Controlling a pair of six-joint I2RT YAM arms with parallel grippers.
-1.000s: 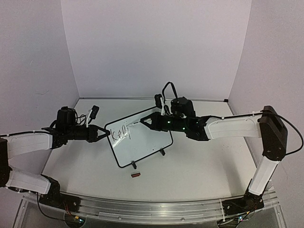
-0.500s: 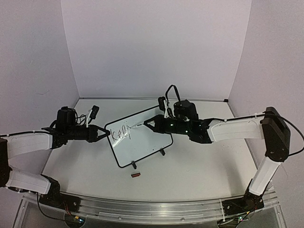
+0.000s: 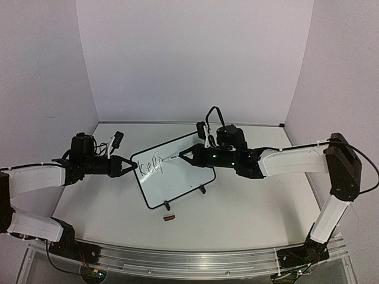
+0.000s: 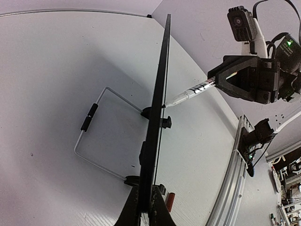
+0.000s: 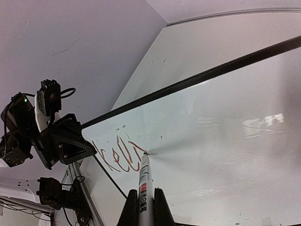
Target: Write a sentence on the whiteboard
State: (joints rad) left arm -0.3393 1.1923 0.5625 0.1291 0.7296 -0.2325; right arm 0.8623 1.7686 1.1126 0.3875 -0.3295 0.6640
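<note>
Step in hand: the writing itself, early in line one. In the top view the whiteboard (image 3: pixel 180 180) stands tilted on its little feet, mid-frame and a bit left of centre. The left gripper (image 3: pixel 129 167) is pinched shut on the board's left edge, steadying it; the left wrist view shows the rim clamped between the fingers at bottom centre. The right gripper (image 3: pixel 185 155) is pressed shut on a marker (image 3: pixel 172 157). In the right wrist view the pen rises from bottom centre and its tip touches the board face at the end of the last stroke.

The sentence (image 5: pixel 120 157) is only a few letters so far, starting w/ a k, at the board's upper left. The rest of the face is bare.

Next move, as I judge it: carry the tip rightward w/ light, even pressure, lift between words, and leave room for a 2nd line. The left grip must not slacken — the board would prob. slide or tip under the pen. A small red cap (image 3: pixel 169 218) lies on the table (image 3: pixel 254 204), just below the board and apart from it.
</note>
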